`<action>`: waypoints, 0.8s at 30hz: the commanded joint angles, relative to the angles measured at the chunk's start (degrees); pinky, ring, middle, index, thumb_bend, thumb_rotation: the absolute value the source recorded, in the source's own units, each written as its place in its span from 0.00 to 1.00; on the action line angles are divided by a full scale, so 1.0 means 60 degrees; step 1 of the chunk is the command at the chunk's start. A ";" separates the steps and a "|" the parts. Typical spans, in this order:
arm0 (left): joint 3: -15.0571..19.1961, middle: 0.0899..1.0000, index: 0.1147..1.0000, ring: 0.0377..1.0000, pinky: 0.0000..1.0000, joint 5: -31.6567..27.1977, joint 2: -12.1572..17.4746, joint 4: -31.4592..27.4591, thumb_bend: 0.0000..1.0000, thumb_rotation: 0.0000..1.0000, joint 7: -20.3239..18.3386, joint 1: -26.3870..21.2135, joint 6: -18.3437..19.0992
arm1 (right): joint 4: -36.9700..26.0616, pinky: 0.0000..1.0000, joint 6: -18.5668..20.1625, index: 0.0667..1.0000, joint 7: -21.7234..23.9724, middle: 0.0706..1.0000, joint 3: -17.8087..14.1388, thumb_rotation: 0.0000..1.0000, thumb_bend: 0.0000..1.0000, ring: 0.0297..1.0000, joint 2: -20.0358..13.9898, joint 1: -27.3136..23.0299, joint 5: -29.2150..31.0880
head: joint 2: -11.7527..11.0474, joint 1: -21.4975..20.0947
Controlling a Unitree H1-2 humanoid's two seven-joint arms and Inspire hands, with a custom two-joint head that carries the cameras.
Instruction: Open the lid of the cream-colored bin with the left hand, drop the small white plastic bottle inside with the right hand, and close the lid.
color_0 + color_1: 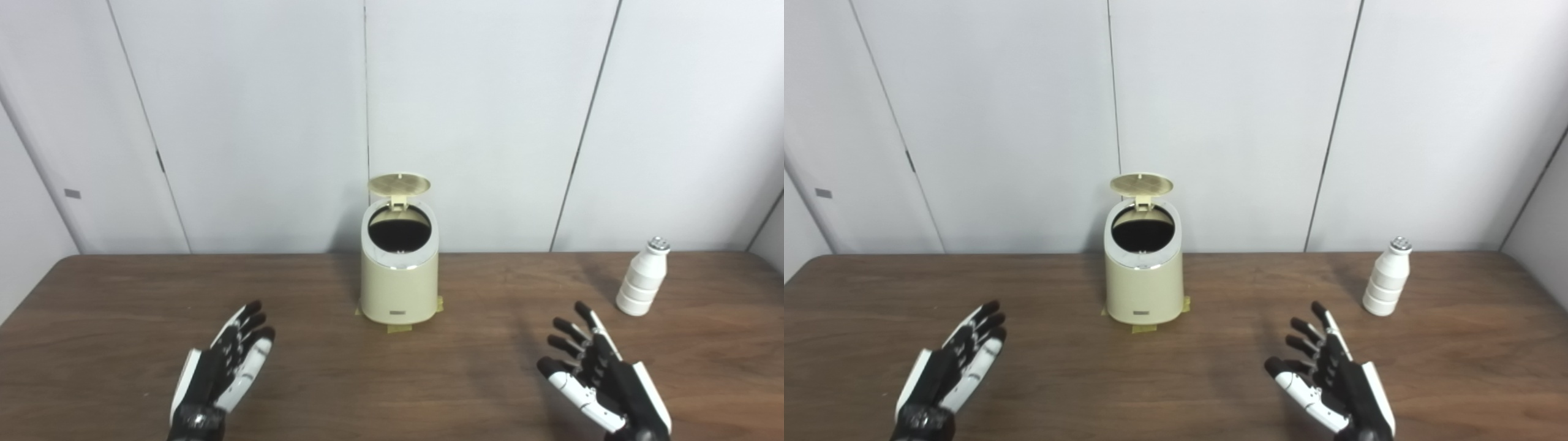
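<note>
The small white plastic bottle (641,278) stands upright on the wooden table (122,318), well to the right of the cream-colored bin (399,275) and apart from both hands. It has a ribbed, stepped body that narrows to a neck under a silvery cap. It looks light and fairly stiff, probably smooth enough to slip and easy to tip over. The wide ribbed lower body seems the safest place to take hold, with fingers and thumb around the sides.

The bin sits at the middle of the table near the wall, on what look like yellowish tape strips. Its round lid (399,183) is already raised on a rear hinge, and the opening shows only darkness.

The right hand (597,373) hovers low over the table, near the bottle but not touching it, fingers spread and holding nothing. The left hand (226,367) hovers at the front left, also spread and empty.

The bin's inside cannot be seen, its small front label is unreadable, and both arms are cut off at the bottom edge.
</note>
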 commanded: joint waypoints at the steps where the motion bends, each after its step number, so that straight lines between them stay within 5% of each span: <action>1: -0.0053 0.94 0.98 0.94 0.97 -0.0264 0.0118 -0.0007 0.48 0.68 0.0229 -0.0103 -0.0506 | -0.0389 0.72 -0.0066 0.95 -0.0181 0.87 -0.0195 0.41 0.65 0.83 -0.0288 -0.0291 -0.0194 | 0.0044 -0.0193; 4: -0.0005 0.97 0.99 0.95 0.96 -0.0764 0.0120 0.0274 0.47 0.65 0.0339 0.0036 -0.0795 | -0.0275 0.80 -0.0155 0.94 -0.0389 0.88 -0.0460 0.38 0.72 0.86 -0.0593 -0.0405 -0.0544 | 0.0110 -0.0555; 11: 0.0092 0.98 1.00 0.95 0.95 -0.1731 0.0242 0.0674 0.42 0.57 0.0477 0.0137 -0.1275 | 0.0227 0.73 -0.0421 0.93 -0.0792 0.89 -0.0991 0.27 0.80 0.85 -0.1398 -0.0682 -0.1173 | 0.0194 -0.1318; 17: 0.0209 0.99 1.00 0.97 0.98 -0.2366 0.0330 0.0623 0.38 0.56 0.0550 0.0098 -0.1037 | -0.0199 0.66 0.0557 0.90 -0.1204 0.84 -0.1033 0.28 0.85 0.80 -0.1605 -0.1053 -0.2499 | 0.0333 -0.1925; 24: 0.0093 0.99 1.00 0.98 0.99 -0.2555 0.0336 0.0387 0.37 0.54 0.0813 0.0138 -0.0612 | -0.0329 0.70 0.1318 0.88 -0.1167 0.83 -0.1311 0.29 0.85 0.80 -0.1804 -0.1433 -0.2978 | 0.0400 -0.2170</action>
